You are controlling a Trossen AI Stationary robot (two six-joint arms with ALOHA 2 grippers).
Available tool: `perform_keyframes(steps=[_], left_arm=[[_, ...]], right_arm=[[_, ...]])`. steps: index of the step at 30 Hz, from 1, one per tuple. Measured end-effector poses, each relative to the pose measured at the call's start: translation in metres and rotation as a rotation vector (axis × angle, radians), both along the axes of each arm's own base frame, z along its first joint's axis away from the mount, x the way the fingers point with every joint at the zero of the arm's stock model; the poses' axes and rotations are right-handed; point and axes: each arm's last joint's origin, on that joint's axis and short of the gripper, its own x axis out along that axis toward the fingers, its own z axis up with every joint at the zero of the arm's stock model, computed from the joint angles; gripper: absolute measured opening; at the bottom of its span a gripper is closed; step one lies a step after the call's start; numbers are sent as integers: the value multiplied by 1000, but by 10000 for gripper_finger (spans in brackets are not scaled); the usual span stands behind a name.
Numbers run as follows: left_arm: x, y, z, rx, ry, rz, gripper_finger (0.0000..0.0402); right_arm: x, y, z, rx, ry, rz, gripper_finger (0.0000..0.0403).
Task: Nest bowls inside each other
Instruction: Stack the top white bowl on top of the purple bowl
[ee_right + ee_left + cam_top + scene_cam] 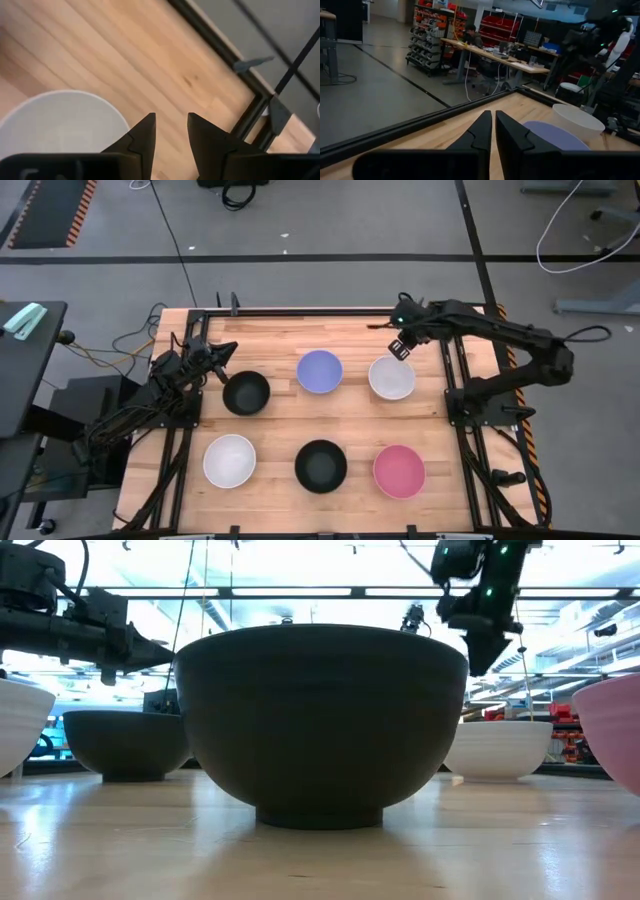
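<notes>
Six bowls stand on their bases in two rows on the wooden table. The far row holds a black bowl (246, 392), a lavender-blue bowl (319, 371) and a white bowl (391, 377). The near row holds a white bowl (229, 459), a black bowl (320, 466) and a pink bowl (399, 471). My right gripper (400, 348) hangs open, pointing down, over the far rim of the far white bowl (60, 125), clear of it. My left gripper (228, 352) is shut, level above the table just beyond the far black bowl (125, 745).
A black metal frame (300, 311) runs along the table's edges. Bare wood lies between the two rows and along the far edge (300, 330). In the low view the near black bowl (320, 720) fills the middle and hides the lavender-blue bowl. A person sits at a bench in the room beyond (470, 35).
</notes>
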Motion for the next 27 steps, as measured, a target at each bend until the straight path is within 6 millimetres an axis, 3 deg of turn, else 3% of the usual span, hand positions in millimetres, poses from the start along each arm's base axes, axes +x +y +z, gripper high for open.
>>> perform_keyframes(steps=[6, 18, 27], left_arm=[[0, 0, 0, 2, 2, 0, 24], [0, 0, 0, 18, 14, 1, 33], [0, 0, 0, 15, 12, 1, 26]], right_arm=[[1, -13, -14, 188, -9, -46, 114], [3, 21, -49, 332, 69, -23, 114], [-6, 20, -80, 348, 99, -57, 113]])
